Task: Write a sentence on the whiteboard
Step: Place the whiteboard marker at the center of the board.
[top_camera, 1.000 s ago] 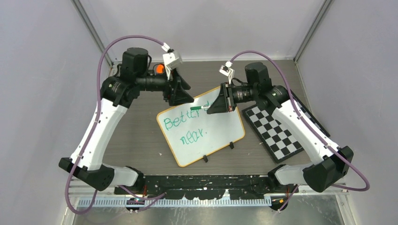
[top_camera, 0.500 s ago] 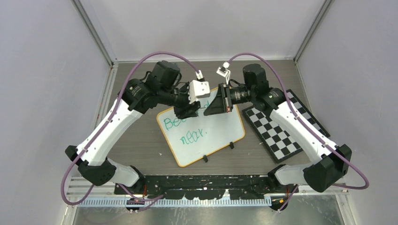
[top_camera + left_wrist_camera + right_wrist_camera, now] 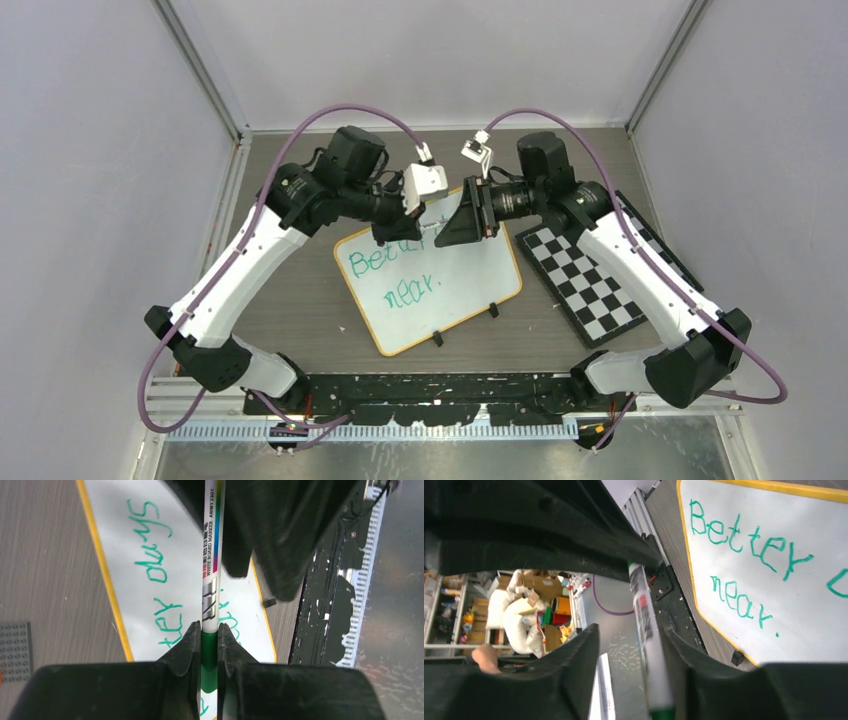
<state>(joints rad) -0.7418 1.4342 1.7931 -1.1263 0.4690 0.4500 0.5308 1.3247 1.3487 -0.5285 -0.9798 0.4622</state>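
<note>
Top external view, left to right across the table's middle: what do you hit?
White left arm link → white rectangular whiteboard with orange-tan rim → black-and-white checkerboard panel → white right arm link

Two arms – a left arm [image 3: 235, 270] and a right arm [image 3: 640, 270] – each trailing one purple cable [image 3: 345, 108], so two cables in all. One whiteboard [image 3: 470, 275] lies on the surface, with two black clip feet [image 3: 437, 339] showing along its near edge. One sentence [image 3: 410, 285] is on it: three green words in two lines, two above and one below, closed by one full stop. One marker [image 3: 210, 580]. One checkerboard [image 3: 590, 285] – black and white. One grey studded plate [image 3: 15, 645] shows at the edge of the left wrist view.
</note>
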